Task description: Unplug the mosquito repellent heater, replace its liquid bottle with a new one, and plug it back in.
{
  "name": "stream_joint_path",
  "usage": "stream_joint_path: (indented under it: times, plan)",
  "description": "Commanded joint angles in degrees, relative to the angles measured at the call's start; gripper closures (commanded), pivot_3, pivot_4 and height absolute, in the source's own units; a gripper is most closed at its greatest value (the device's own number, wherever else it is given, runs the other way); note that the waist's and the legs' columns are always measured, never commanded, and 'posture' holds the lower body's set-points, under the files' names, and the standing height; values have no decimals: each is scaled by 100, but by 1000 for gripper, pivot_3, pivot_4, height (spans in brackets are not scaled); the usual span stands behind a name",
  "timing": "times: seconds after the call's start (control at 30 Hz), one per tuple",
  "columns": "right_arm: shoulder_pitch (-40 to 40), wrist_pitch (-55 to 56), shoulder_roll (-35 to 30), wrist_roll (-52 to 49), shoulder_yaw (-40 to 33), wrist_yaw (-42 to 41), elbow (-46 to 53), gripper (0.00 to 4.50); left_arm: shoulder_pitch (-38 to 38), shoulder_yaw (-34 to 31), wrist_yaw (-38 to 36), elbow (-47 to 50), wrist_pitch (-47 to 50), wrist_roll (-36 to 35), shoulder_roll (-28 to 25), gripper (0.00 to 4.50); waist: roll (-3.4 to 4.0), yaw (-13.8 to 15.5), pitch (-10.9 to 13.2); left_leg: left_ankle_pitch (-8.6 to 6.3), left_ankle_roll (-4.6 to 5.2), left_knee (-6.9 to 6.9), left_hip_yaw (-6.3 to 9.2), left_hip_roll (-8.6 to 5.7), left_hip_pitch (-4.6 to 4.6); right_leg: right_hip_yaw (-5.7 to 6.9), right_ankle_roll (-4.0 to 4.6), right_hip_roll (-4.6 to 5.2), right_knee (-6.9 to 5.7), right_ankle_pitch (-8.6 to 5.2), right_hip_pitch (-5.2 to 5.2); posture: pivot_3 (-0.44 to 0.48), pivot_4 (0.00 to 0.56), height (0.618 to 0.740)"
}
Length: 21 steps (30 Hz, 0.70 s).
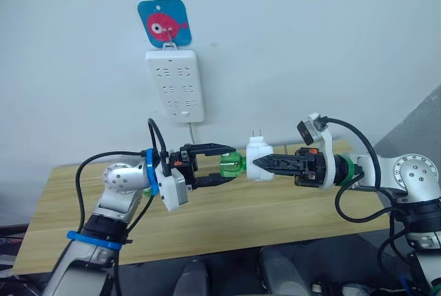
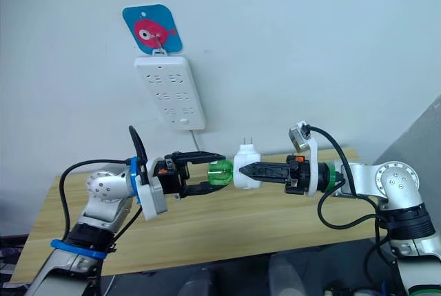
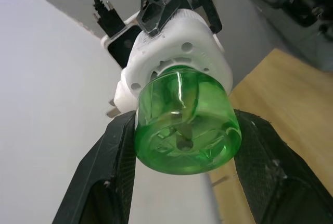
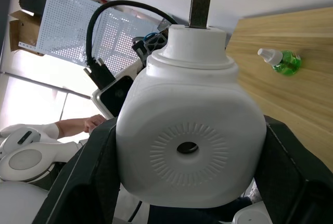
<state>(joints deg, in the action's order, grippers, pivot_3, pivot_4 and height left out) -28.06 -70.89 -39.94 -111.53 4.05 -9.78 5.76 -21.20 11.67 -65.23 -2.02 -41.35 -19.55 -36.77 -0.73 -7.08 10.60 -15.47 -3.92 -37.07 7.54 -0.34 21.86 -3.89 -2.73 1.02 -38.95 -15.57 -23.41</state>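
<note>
Both arms are silver-grey metal with round joint housings, and black cables loop along them. The left arm (image 1: 114, 193) wears blue bands; the right arm (image 1: 406, 179) has a green ring. White brackets carry wrist cameras behind black, textured two-finger grippers.

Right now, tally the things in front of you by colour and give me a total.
White: 2, the heater held in the right hand and the power strip on the wall.
Green: 2, the bottle screwed into the heater, between the left hand's fingers, and a spare bottle on the table.
Blue and pink: 1, the fish hook.
Total: 5.
</note>
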Motion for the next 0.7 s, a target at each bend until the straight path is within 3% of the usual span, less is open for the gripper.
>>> stream_joint_path:
  times: [0.03, 0.07, 0.2, 0.33, 0.43, 0.7]
  plan:
    - [-66, 4, -109, -147, -230, -81, 76, 1460, 97, -36, -14, 994, 2197, -880, -631, 2225, 2, -26, -1, 0, 0, 1, 2, 0, -1, 2, 0, 0, 0, 0, 0, -159, 143, 740]
    - [-70, -2, -124, -147, -234, -91, 77, 1460, 106, -49, 69, 1231, 2898, -1071, -830, 2225, 2, -43, -1, 0, 0, 1, 5, 0, 0, 6, 0, 0, 0, 0, 0, -159, 143, 740]
    - [-216, -18, -150, -147, -199, -115, 22, 1460, -483, -87, 830, 1938, 7066, -3170, -1703, 2225, 0, -85, 0, 0, 0, -1, 14, -1, 1, 15, -3, -1, -1, -3, 2, -143, 140, 740]
    - [-354, -37, -155, -147, -128, -130, 21, 1460, -1167, -134, 1316, 1782, 9654, -4745, -1985, 2225, 0, -110, 0, 0, 1, 5, 12, 2, -2, 18, -24, -8, 0, -18, 3, -143, 139, 740]
    - [-399, -45, -145, -147, -126, -126, 22, 1460, -1479, -409, 1763, 1501, 10357, -5321, -1617, 2225, 0, -106, 0, -1, 1, 5, 12, 2, -2, 18, -23, -9, 2, -18, 2, -147, 139, 740]
    - [-307, -106, -234, -147, -204, -218, 91, 1460, -861, -387, 735, 1539, 9619, -3907, -1725, 2225, 0, -101, 0, 0, 0, 9, 2, 3, -6, 9, 3, -9, 1, -4, -2, -154, 136, 740]
